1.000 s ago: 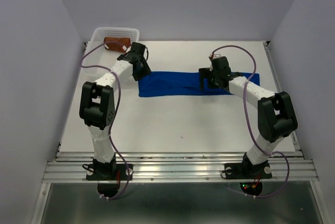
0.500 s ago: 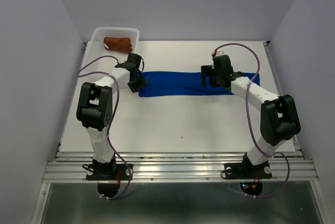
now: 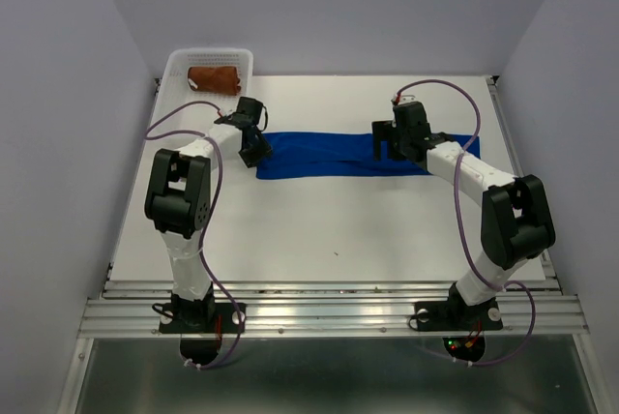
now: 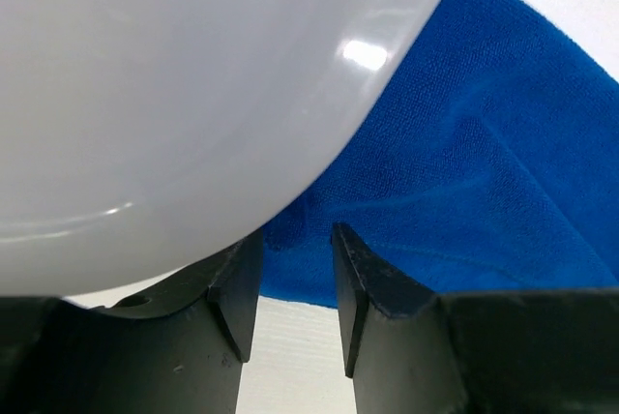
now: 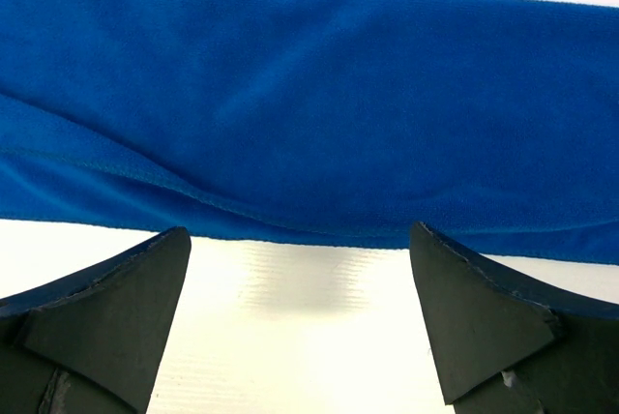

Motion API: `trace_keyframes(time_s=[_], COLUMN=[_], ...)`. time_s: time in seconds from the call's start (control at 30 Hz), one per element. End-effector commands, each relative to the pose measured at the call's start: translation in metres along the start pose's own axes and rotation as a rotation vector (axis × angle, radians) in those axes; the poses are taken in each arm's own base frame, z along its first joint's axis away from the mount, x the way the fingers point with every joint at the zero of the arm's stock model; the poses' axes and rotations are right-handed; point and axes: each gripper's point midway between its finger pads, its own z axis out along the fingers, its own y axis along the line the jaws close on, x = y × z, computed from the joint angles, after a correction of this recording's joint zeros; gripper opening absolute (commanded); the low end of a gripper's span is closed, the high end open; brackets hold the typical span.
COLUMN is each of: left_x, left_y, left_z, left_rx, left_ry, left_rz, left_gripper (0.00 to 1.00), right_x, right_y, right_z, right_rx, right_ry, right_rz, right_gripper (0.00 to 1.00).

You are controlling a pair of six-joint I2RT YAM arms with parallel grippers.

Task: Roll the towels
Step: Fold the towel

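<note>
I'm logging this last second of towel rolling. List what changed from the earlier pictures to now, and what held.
The left gripper drew away from the basket to the left end of the blue towel, and its fingers narrowed; nothing visibly gripped. Unchanged: right gripper open over the towel's right part, blue towel flat, brown towel bundled in the basket.

Two towels are in view: one royal-blue towel (image 3: 319, 155) and one rust-brown towel (image 3: 214, 78), seemingly a single bundle. There is one white perforated basket (image 3: 173, 70), one table (image 3: 338, 225) and two robot arms — the left arm (image 3: 179, 196) and the right arm (image 3: 466, 171).
</note>
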Motion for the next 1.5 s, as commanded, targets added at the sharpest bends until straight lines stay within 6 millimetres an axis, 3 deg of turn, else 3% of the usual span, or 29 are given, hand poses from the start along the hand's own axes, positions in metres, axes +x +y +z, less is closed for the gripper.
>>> trace_keyframes(time_s=[0.0, 0.23, 0.53, 0.77, 1.0, 1.13, 1.23, 1.47], left_x=[-0.006, -0.007, 0.0, 0.003, 0.003, -0.003, -0.007, -0.014], left_y=[-0.004, -0.005, 0.01, 0.006, 0.005, 0.0, -0.002, -0.016], left_z=[0.004, 0.011, 0.011, 0.016, 0.021, 0.018, 0.016, 0.004], left_rx=[0.01, 0.002, -0.047, -0.071, -0.075, -0.063, -0.06, 0.016], left_ry=[0.002, 0.005, 0.005, -0.015, -0.01, -0.024, -0.038, -0.059], left_rz=[-0.001, 0.007, 0.023, 0.041, 0.042, 0.044, 0.044, 0.062], left_gripper=[0.43, 0.42, 0.41, 0.4, 0.27, 0.16, 0.0, 0.0], right_x=[-0.02, -0.02, -0.022, -0.023, -0.024, -0.025, -0.025, -0.025], right_y=[-0.006, -0.009, -0.01, -0.011, -0.013, -0.011, -0.011, -0.012], right_z=[-0.008, -0.01, -0.012, -0.013, -0.014, -0.014, -0.014, -0.015], right_rx=[0.02, 0.034, 0.033, 0.042, 0.049, 0.042, 0.044, 0.045], right_ry=[-0.07, -0.07, -0.075, -0.08, -0.083, -0.086, -0.085, -0.088], right_rz=[0.011, 0.005, 0.004, 0.004, 0.003, 0.005, 0.005, 0.01], right_gripper=[1.0, 1.0, 1.0, 1.0, 1.0, 1.0, 1.0, 1.0])
